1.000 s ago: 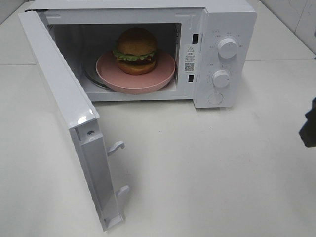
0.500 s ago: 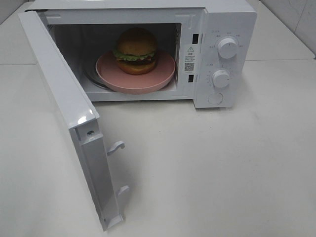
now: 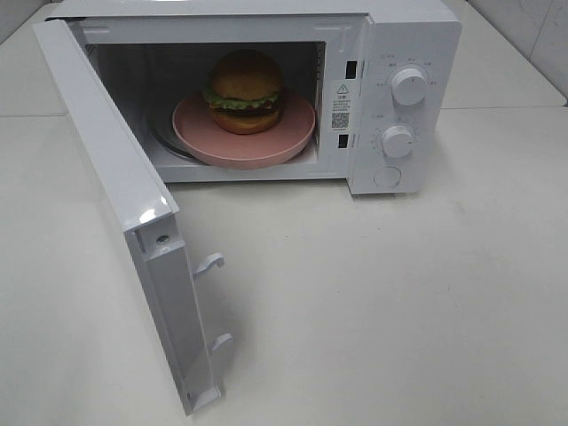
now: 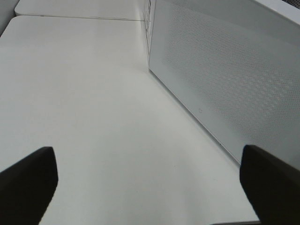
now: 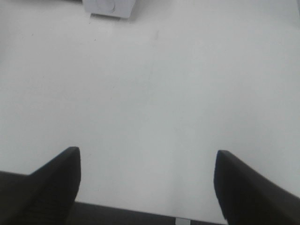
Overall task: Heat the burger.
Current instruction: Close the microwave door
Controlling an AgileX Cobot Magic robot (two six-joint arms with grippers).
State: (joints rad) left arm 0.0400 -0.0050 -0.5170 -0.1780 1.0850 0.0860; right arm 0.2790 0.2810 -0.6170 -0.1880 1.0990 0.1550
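The burger [image 3: 246,90] sits on a pink plate [image 3: 293,140] inside the white microwave [image 3: 414,35], whose door [image 3: 115,177] hangs wide open toward the front left. Neither arm shows in the exterior high view. In the left wrist view my left gripper [image 4: 150,180] stands open over the bare table, with nothing between its fingers and the door's perforated outer face [image 4: 229,79] close beside it. My right gripper [image 5: 147,183] is open above the white table, empty, with the microwave's lower corner [image 5: 108,7] far ahead.
Two round knobs [image 3: 408,86] and a round button [image 3: 387,177] sit on the microwave's right panel. Door latch hooks [image 3: 209,264] stick out from the door's edge. White table [image 3: 382,302] spreads in front of the microwave.
My right arm, at the right edge of the exterior high view a second ago, has drawn out of that view. The burger, plate and door have not moved.
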